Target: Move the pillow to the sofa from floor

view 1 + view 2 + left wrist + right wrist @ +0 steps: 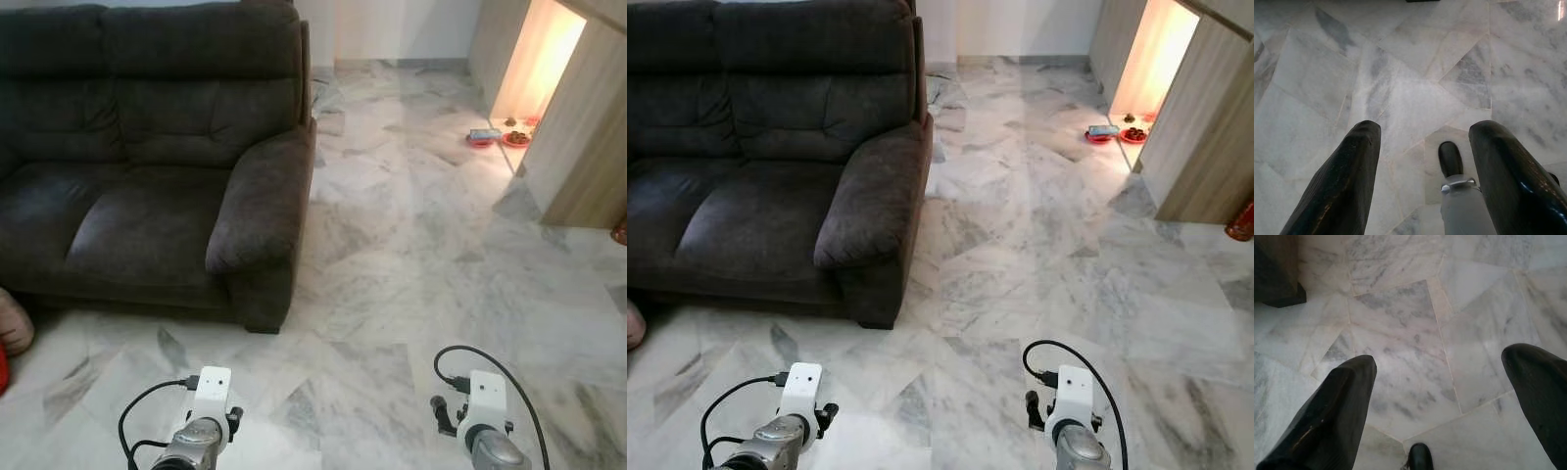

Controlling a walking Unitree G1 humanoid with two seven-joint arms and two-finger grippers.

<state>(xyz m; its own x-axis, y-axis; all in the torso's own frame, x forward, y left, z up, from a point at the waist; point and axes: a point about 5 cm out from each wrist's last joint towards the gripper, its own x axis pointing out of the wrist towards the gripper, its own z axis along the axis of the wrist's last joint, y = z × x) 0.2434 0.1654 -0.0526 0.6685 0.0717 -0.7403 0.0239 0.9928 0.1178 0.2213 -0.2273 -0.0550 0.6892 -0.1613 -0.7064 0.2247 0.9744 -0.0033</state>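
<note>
A pinkish-beige pillow [12, 319] lies on the marble floor at the far left edge, just in front of the sofa's base, mostly cut off by the frame. The dark brown two-seat sofa [147, 147] fills the upper left, its cushions bare. Low in the head views, my left arm [201, 423] and right arm [482, 416] hang over the floor, well to the right of the pillow. In the wrist views, my left gripper [1427, 129] and right gripper [1442, 357] are both open above bare marble, holding nothing.
The sofa's right armrest [265, 206] juts toward me. Wooden panels [588, 147] and a lit alcove stand at the right, with red dishes [487, 137] on the floor by them. A red object [2, 370] sits beside the pillow. Open marble floor [411, 255] stretches ahead.
</note>
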